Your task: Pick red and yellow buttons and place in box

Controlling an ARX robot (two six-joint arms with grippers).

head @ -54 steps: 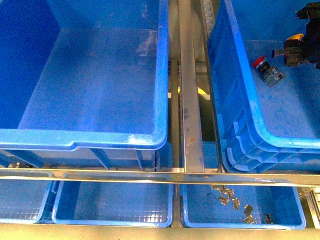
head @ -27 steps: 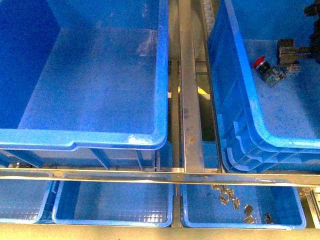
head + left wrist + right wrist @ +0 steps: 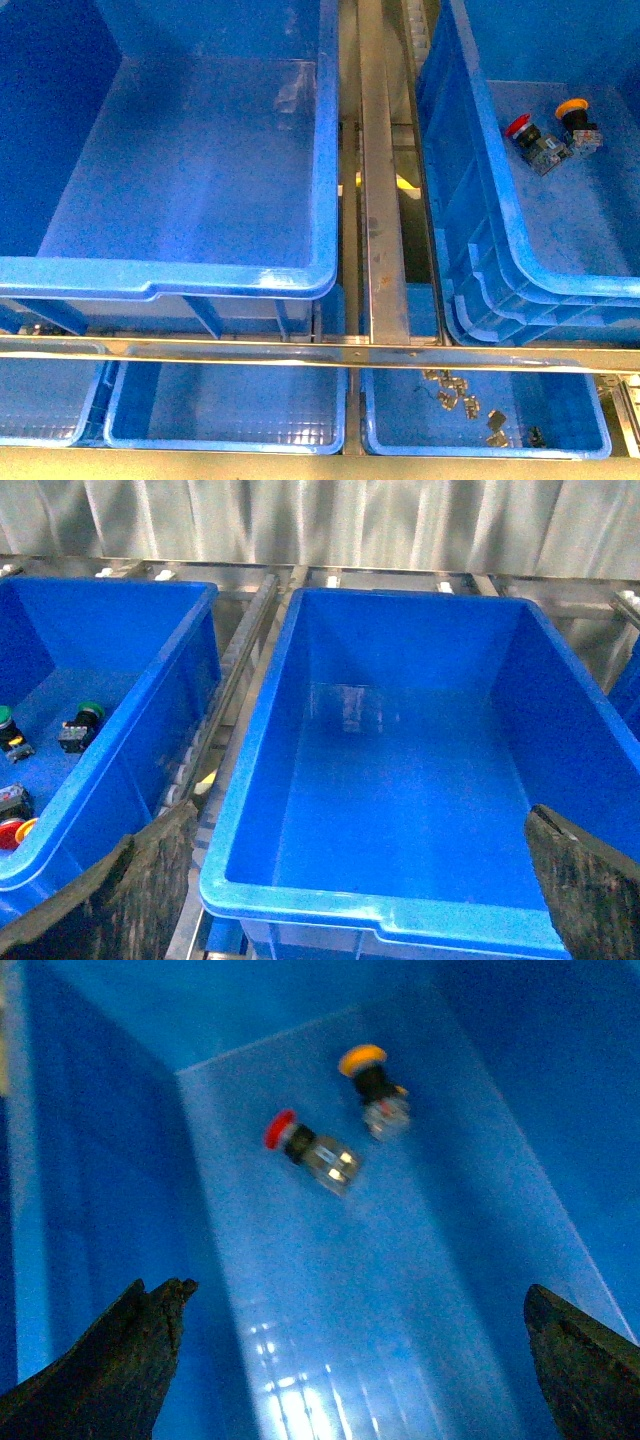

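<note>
The right gripper point(image 3: 345, 1360) hangs wide open and holds nothing, its two dark fingers point(image 3: 120, 1360) spread above the floor of the right-hand box point(image 3: 480, 200). Below it lie one red button point(image 3: 308, 1148) and one yellow button point(image 3: 375, 1088), just beside each other but apart, both tipped on their sides toward the far end of that box. Each looks small, light and rigid: a smooth round cap that would likely slip between the pads, a dark collar and a blocky silver body. The flat-sided body seems the surer place to grip. The left gripper point(image 3: 350, 880) is also spread wide and empty, over the left-hand box point(image 3: 400, 780), whose floor shows nothing in it. In the left wrist view the neighbouring box also holds two green buttons point(image 3: 80, 725), with a red and a yellow cap at the picture's edge. In the front view, three shallow trays point(image 3: 225, 405) sit nearest, the right one point(image 3: 590, 425) holding several small metal clips point(image 3: 460, 400).
</note>
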